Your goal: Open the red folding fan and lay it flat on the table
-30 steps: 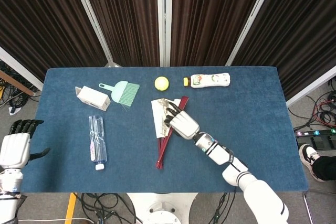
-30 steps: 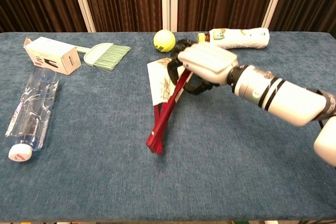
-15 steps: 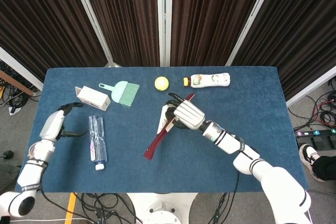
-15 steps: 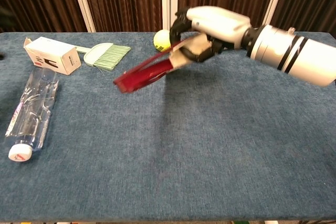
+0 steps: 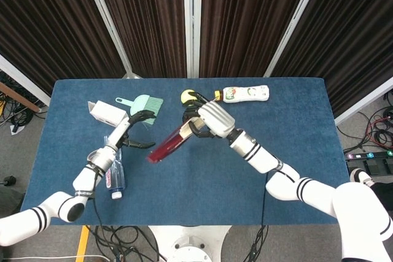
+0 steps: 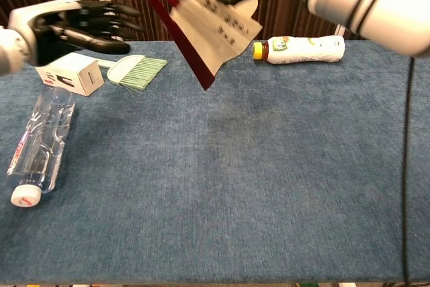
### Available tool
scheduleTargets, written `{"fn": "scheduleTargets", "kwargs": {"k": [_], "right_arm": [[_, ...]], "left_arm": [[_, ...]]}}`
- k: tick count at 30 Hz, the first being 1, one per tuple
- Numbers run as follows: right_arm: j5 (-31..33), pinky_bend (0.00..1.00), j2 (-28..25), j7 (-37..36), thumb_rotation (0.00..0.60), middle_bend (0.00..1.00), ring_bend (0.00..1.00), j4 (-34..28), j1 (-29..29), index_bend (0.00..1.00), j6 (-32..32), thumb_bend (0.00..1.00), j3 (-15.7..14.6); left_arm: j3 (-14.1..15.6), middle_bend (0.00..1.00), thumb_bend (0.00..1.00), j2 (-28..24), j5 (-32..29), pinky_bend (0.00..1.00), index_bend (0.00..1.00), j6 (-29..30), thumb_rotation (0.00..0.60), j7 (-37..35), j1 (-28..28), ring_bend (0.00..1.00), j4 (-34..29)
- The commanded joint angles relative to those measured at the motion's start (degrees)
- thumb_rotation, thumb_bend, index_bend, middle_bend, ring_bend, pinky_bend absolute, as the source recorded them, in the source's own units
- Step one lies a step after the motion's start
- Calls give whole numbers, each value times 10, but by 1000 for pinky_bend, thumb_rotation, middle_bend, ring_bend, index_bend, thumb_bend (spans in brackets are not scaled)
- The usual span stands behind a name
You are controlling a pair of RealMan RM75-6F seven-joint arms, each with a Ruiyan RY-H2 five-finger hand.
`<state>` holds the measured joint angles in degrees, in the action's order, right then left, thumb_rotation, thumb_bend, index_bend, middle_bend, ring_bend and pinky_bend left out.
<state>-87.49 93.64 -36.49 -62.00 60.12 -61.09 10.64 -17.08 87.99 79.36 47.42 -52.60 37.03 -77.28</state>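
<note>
My right hand (image 5: pixel 207 121) grips the red folding fan (image 6: pixel 201 28), partly spread, lifted above the tabletop (image 5: pixel 288 151) near its far edge. My left hand (image 6: pixel 70 26) hovers open over the white box (image 6: pixel 67 72) and green brush (image 6: pixel 138 72). A clear bottle (image 6: pixel 37 146) lies along the left edge; front and right areas look bare.

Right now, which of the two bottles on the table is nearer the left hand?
The clear plastic bottle with the white cap, lying just below the left hand. The white bottle with the yellow cap lies far off, beyond the right hand.
</note>
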Motion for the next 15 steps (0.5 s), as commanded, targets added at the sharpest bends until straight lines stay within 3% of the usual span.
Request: {"fn": "scheduleTargets", "kwargs": {"k": [1, 15], "right_arm": [[45, 69, -5, 40, 600, 521, 223, -36, 17, 692, 36, 662, 37], [151, 70, 40, 187, 600, 504, 222, -62, 49, 679, 77, 663, 108]], "left_arm": [[1, 216, 23, 12, 5, 145, 202, 4, 600, -1, 13, 150, 6], [-4, 216, 23, 39, -28, 146, 202, -10, 600, 4, 49, 151, 7]]}}
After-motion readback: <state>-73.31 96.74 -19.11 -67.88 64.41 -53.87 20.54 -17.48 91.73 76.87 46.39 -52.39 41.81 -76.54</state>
